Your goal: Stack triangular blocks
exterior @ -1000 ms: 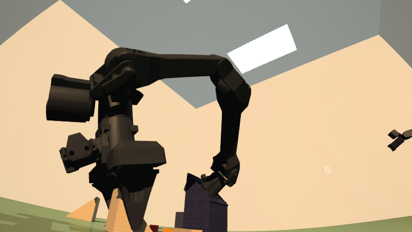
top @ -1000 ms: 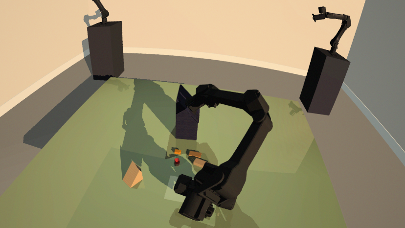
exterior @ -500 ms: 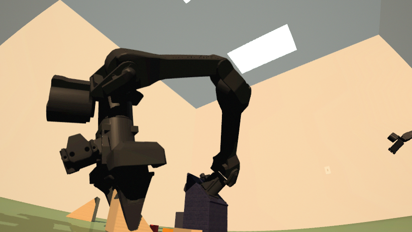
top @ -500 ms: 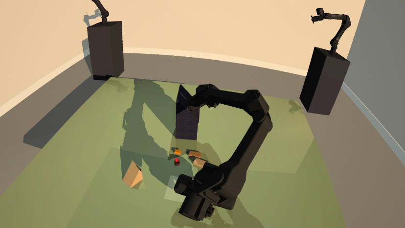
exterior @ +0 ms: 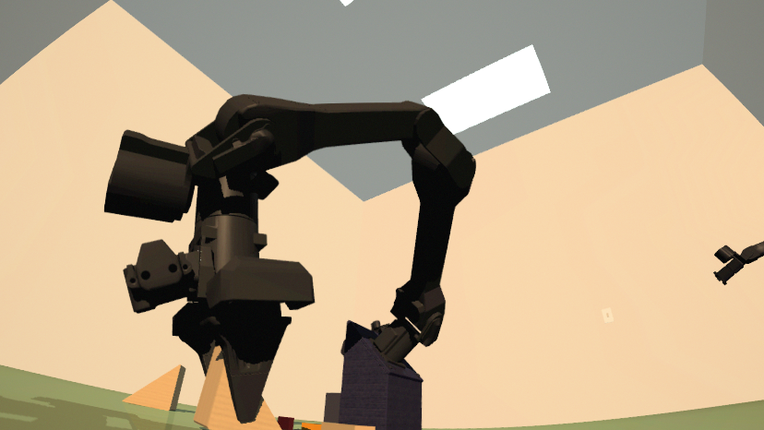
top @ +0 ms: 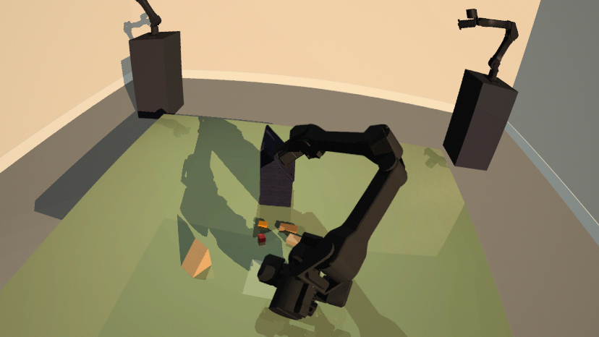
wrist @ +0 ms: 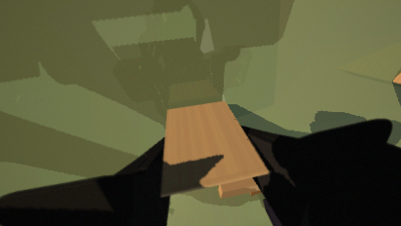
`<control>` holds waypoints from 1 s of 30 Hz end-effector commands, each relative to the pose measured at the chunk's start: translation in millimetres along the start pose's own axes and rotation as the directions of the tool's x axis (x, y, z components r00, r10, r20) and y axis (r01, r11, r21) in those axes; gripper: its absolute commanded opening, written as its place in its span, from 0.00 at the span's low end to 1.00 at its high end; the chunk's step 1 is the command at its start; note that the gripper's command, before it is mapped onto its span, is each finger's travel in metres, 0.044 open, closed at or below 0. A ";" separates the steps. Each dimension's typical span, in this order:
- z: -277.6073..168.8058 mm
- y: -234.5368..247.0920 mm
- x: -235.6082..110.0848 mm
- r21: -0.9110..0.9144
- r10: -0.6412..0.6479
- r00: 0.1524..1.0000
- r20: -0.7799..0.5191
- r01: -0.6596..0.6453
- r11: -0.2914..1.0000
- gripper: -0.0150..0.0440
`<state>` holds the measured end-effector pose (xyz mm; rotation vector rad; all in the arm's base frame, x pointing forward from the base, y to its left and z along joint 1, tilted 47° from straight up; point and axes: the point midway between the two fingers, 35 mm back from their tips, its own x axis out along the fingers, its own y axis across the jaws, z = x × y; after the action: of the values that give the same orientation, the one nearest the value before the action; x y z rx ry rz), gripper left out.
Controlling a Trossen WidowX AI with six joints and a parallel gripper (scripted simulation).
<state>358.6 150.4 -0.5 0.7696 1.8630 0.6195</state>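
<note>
The gripper (wrist: pixel 214 161) is clamping a wooden wedge (wrist: pixel 209 141) on the green table (top: pixel 104 251), with another wedge (top: pixel 199 259) lying well to one side.

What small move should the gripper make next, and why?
Probably lift straight up. The gripper is shut on one triangular block, which seems to rest on the table, while the other triangular block lies apart, untouched.

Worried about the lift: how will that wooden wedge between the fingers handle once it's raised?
The triangular block looks rigid wood, so it should not flex. The gripper is closed on it across the triangular end faces, so it may slip or pivot. It seems light for its size, and its flat faces make rolling unlikely if dropped.
</note>
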 end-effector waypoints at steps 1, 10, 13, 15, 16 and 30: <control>-6.4 -0.2 -2.6 0.002 -0.004 0.996 0.093 0.003 1.000 0.25; -22.6 -0.8 -6.9 0.005 -0.006 0.939 0.345 0.005 1.000 0.25; -28.6 -0.9 -7.6 0.006 -0.006 0.904 0.428 0.004 1.000 0.25; -33.0 -0.9 -7.8 0.007 -0.005 0.874 0.486 0.002 1.000 0.25; -34.9 -0.9 -7.8 0.007 -0.005 0.860 0.510 0.002 1.000 0.25; -58.2 -1.1 -2.7 0.010 -0.009 0.630 0.777 0.001 1.000 0.25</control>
<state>325.2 143.9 19.6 0.8213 1.2474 0.2914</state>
